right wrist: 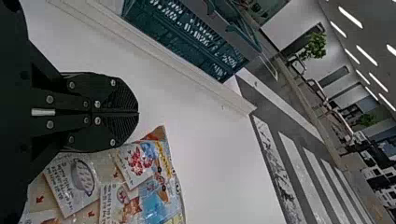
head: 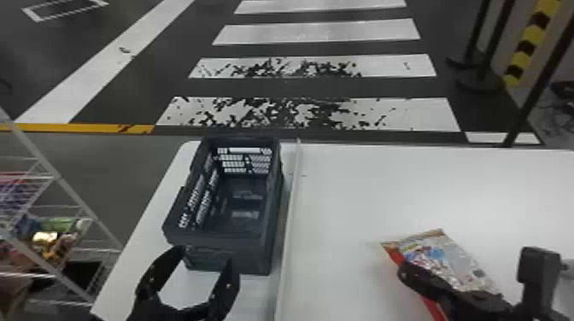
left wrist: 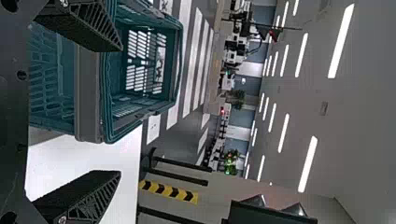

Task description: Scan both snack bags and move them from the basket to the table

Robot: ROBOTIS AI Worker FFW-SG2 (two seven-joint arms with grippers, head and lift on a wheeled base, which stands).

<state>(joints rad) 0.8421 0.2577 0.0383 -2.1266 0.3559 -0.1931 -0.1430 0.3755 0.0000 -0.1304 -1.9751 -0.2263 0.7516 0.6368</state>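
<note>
The left hand (head: 207, 257) is just in front of the near end of the basket (head: 222, 240), its 2 fingers spread wide. In its own wrist view, the basket shows beyond the spread fingers, closer to 1 than to the other. I cannot tell whether either touches it.

The basket stands upright on the left part of the table (head: 367, 188), long side running away from the robot, its slatted walls and floor in sight. A raised white strip (head: 292, 213) runs along the table just beside its right side.

The right hand (head: 403, 272) is well to the right of that strip, its 2 fingers pressed together. A snack bag (head: 448, 260) is right beside them, partly covered by the hand in the head view. It is silvery with coloured print, and red shows along its left edge. Whether it rests on the table or is raised, I cannot tell.

To the right of the bag is a black upright part of the right hand (head: 539, 267). Left of the table stands a white wire rack (head: 57, 176) with packets (head: 49, 239) on it. Beyond the table, white stripes (head: 316, 32) cross the dark floor.
</note>
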